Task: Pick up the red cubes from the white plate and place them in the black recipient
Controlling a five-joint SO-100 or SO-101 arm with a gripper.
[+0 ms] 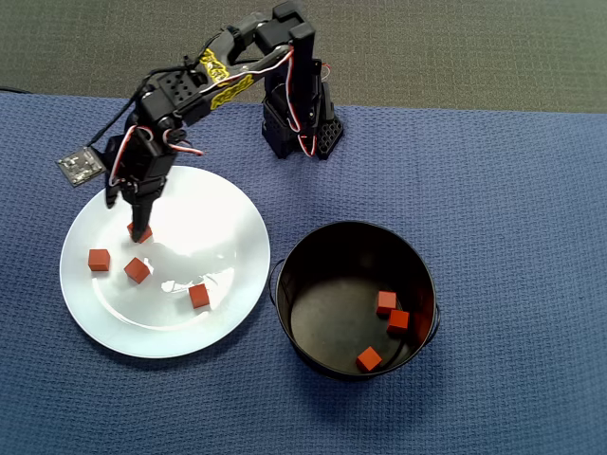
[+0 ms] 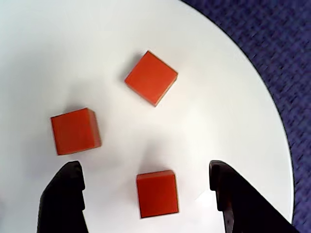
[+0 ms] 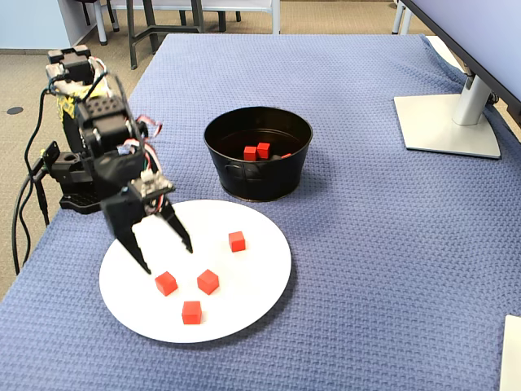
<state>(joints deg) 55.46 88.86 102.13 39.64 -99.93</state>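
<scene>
Red cubes (image 3: 208, 281) are sitting in two spots right now: four on the white plate (image 3: 260, 277), three down inside the black recipient (image 3: 285, 175) just beside it. I'm hovering my gripper (image 2: 146, 189) low over the plate with both fingers (image 2: 65, 196) spread wide, and one cube (image 2: 157, 192) is lying right between them in the wrist view, touching neither. Two more are resting a bit further out. Blue woven cloth (image 1: 493, 171) is covering the table underneath everything.
</scene>
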